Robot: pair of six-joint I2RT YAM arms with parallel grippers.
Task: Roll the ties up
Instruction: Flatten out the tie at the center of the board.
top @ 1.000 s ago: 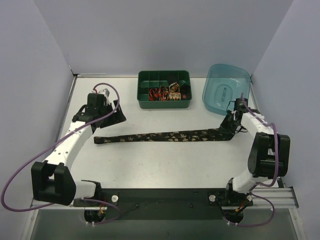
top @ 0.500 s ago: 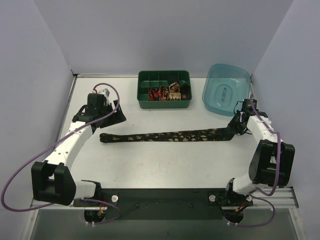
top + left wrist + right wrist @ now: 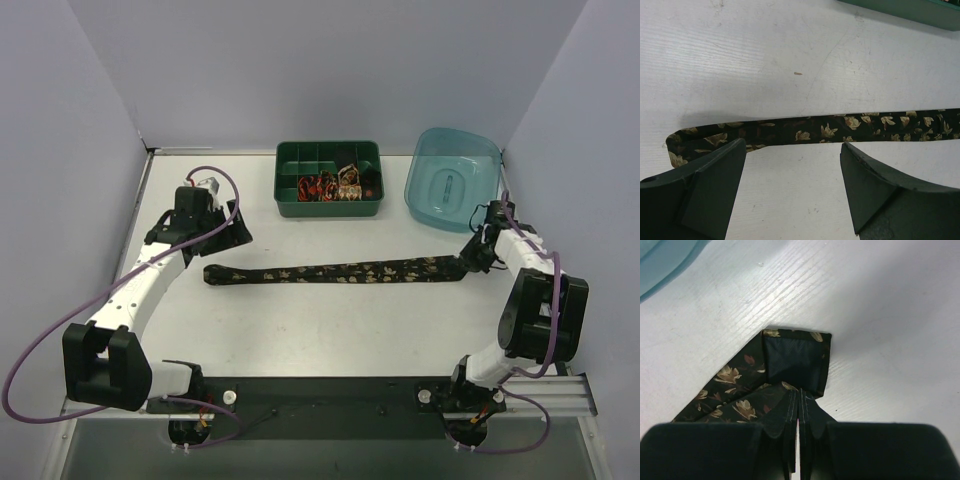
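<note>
The right gripper (image 3: 799, 397) is pinching one end of the single unrolled tie (image 3: 340, 270), while the left gripper (image 3: 792, 147) is hanging spread above the other end.

Tie (image 3: 340, 271) lying crosswise, tray (image 3: 328, 208) behind it — tub (image 3: 450, 180) right of tray

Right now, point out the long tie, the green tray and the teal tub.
long tie (image 3: 340, 270): top external view, middle of the flat strip.
green tray (image 3: 328, 208): top external view, near outer wall.
teal tub (image 3: 450, 185): top external view, bare floor inside.
</note>
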